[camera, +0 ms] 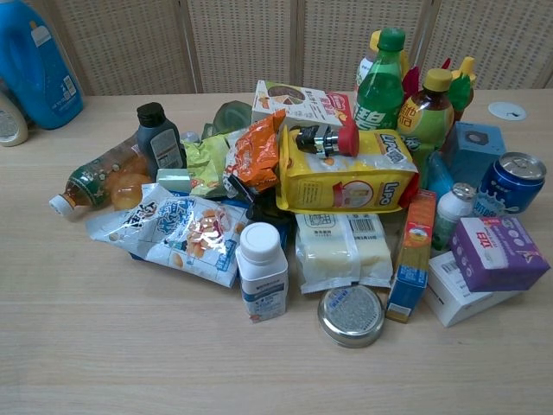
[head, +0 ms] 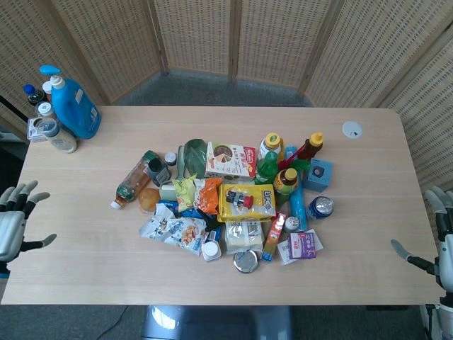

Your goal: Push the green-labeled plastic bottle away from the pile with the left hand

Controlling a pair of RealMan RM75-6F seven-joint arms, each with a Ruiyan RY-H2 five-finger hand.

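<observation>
Approach step: left hand [head: 15, 221] hangs off the left table [head: 78, 273] edge, fingers spread wide, holding nothing, well apart from the pile [head: 233, 202]. No contact yet.

Target as I read it: bottle [head: 132, 181] lying flat on the pile's left edge, green label, amber liquid. An upright green bottle [head: 266, 167] stands mid-pile, but it's a poor fit for a left-hand push.

Orientation: long axis runs diagonal. White cap [head: 114, 205] points near-left toward open table; base points far-right into the pile, just beside a dark bottle [head: 157, 171]. An orange ball [head: 148, 199] sits against its near side.

Next move, my call: bring the hand in over the table, get fingers on the pile side of the bottle, and sweep it left. It's a cylinder on its side, so it'll likely roll or pivot. Push near mid-body, not at the cap.

Right hand [head: 440, 244] is at the right edge, fingers apart, empty, idle.
</observation>
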